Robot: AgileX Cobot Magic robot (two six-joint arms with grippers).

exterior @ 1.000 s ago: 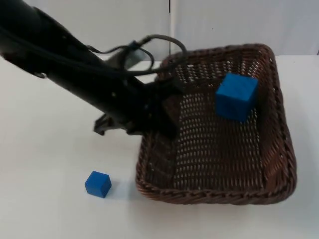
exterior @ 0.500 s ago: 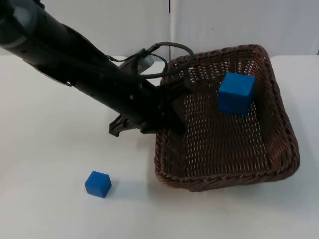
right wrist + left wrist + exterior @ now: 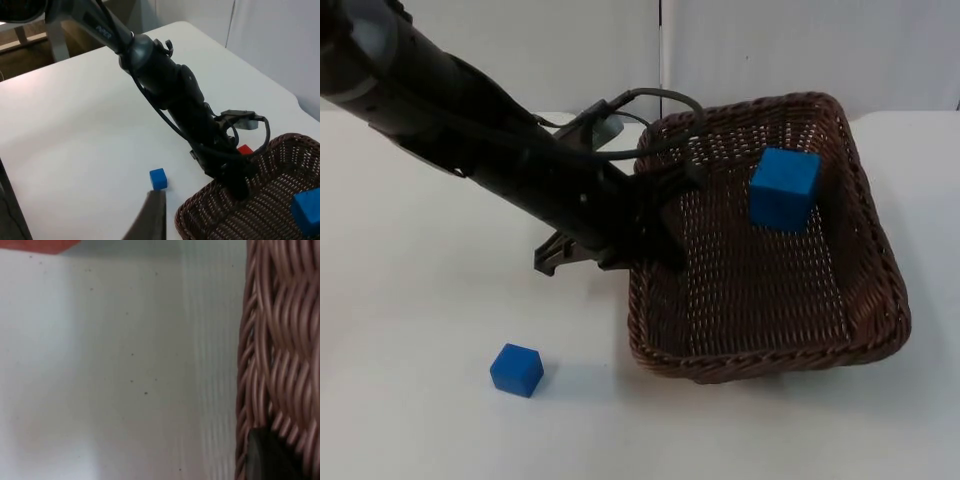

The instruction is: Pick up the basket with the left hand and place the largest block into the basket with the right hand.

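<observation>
Basket [image 3: 770, 330]: a brown wicker basket is seen to the right of the table's middle in the top view, held by its left rim; the near rim sits lower than the far rim, so it is tilted. Whether its base touches the table [image 3: 420, 300] cannot be told. The woven rim [image 3: 280, 340] is shown close up in the left wrist view.

Left gripper [image 3: 665, 215]: it is clamped on the basket's left rim, with 1 black finger [image 3: 665, 250] reaching down inside the wall. In the right wrist view the same grip [image 3: 237, 182] is seen at the rim, with the left arm [image 3: 165, 85] stretched across the table toward it.

Large blue block [image 3: 784, 188]: the largest block is found inside the basket, at the far right part, near the back wall, resting on the weave. It is also seen inside the basket in the right wrist view [image 3: 306, 211].

Small blue block [image 3: 516, 370]: 1 small blue cube is left on the table, in front of the left arm and well apart from the basket's near left corner.

Red block [image 3: 245, 149]: a small red piece is made out on the table just beside the basket's left rim, behind the left gripper.

Right gripper: it is raised high above the table, looking down on the scene; 1 black fingertip [image 3: 152, 215] is visible, and the state of its fingers cannot be told.
</observation>
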